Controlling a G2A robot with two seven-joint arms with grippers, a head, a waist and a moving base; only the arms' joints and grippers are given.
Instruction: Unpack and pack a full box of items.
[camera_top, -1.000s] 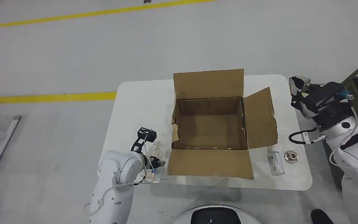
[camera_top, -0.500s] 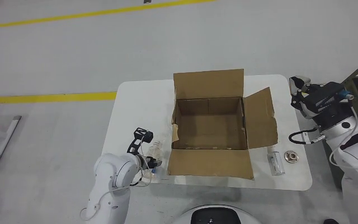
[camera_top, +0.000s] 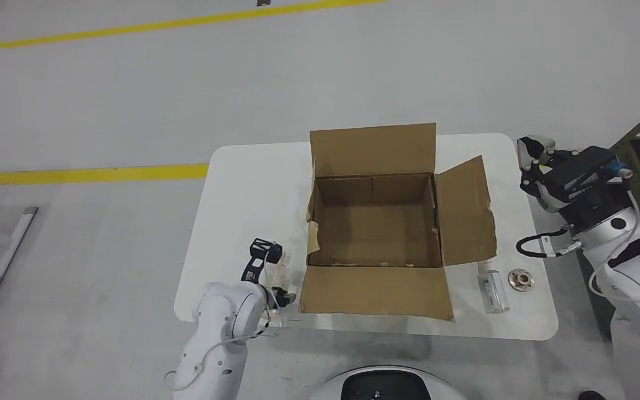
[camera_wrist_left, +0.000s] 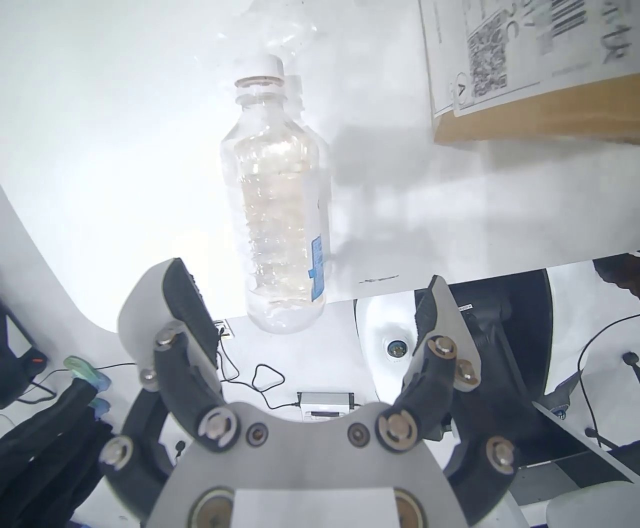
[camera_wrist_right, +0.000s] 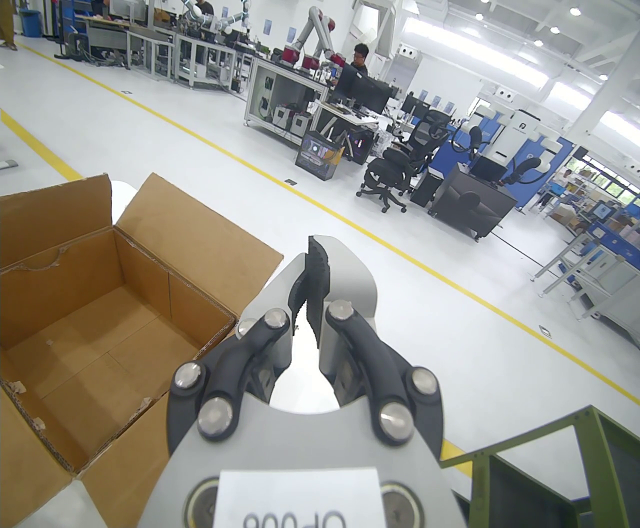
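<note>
My left gripper (camera_wrist_left: 306, 274) and right gripper (camera_wrist_right: 314, 252) share grey metal plates, black linkages, shiny round screws, ribbed black pads (camera_wrist_left: 190, 295) and white labels.

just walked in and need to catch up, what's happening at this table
The left gripper is open, lined up on a clear plastic bottle lying on the table beside the cardboard box. The box stands open and looks empty. The right gripper is shut, held off past the box's other side, holding nothing.
</note>
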